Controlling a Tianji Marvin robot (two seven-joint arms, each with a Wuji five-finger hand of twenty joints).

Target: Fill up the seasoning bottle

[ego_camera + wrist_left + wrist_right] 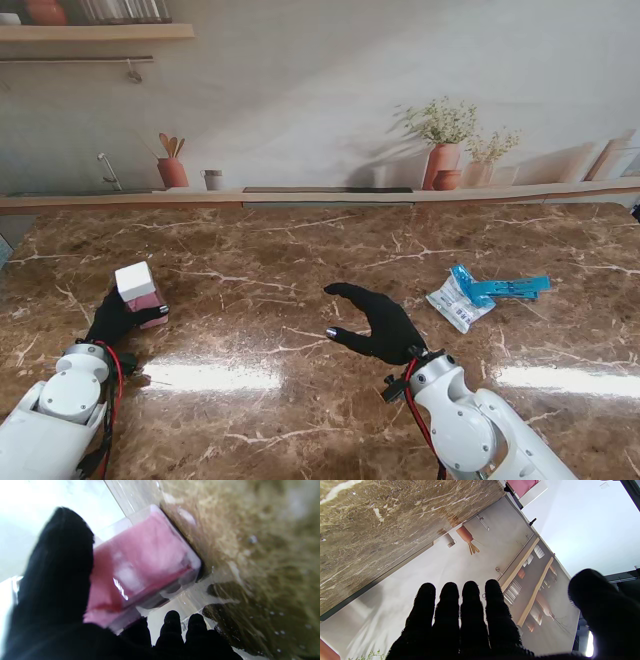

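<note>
Seasoning bottle (140, 291): clear square body, pink contents, white cap; not yet grasped, the left hand (115, 318) still open and closing around it, thumb (60, 562) to one side, fingers to the other, base on the marble table (300, 400). Right hand (378, 322): black glove, released, four fingers (470, 610) straight and together, thumb apart, holding nothing. Seasoning packet (458, 303): white, well off to the right hand's right; blue clip (505, 288) lying across it.

Brown marble table top (300, 380) with white veining, printed kitchen backdrop (330, 90) at 12 o'clock, 2 terracotta plant pots (445, 165) at 1 o'clock, utensil jar (172, 170) at 11 o'clock, wooden shelf (95, 32) above it
</note>
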